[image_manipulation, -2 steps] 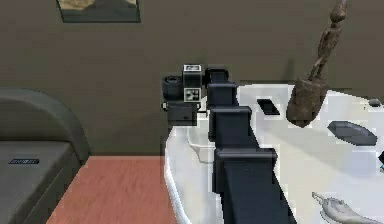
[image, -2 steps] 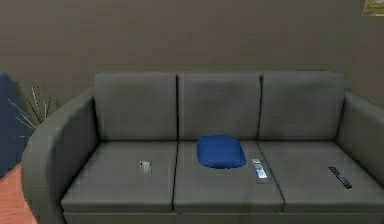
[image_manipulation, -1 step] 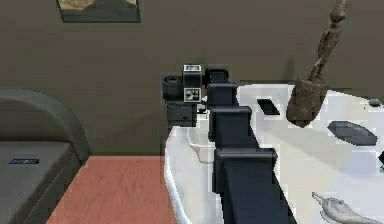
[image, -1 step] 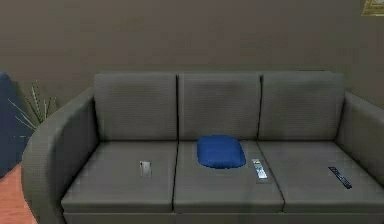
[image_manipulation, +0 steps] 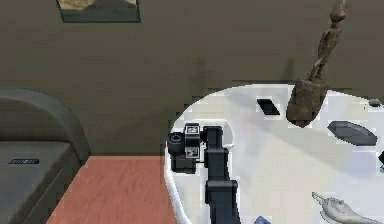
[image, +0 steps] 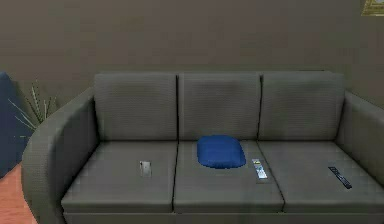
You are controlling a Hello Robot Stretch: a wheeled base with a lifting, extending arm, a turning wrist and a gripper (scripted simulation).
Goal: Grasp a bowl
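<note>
The sofa (image: 220, 105) looks like matt grey woven cloth, the cushion (image: 220, 151) like blue fabric. The table (image_manipulation: 290, 165) is smooth, glossy white, and the statue (image_manipulation: 308, 100) is rough brown wood.

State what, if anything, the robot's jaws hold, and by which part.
Cannot be told: the jaws' far end is indistinct against the white table.

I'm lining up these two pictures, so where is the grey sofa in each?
Forward view: the grey sofa spans almost the full width, centre to bottom.
Arm side view: its armrest and end cushion sit at the lower left edge.
Shared landmark: the small dark flat thing on that end cushion, probably the same one.
</note>
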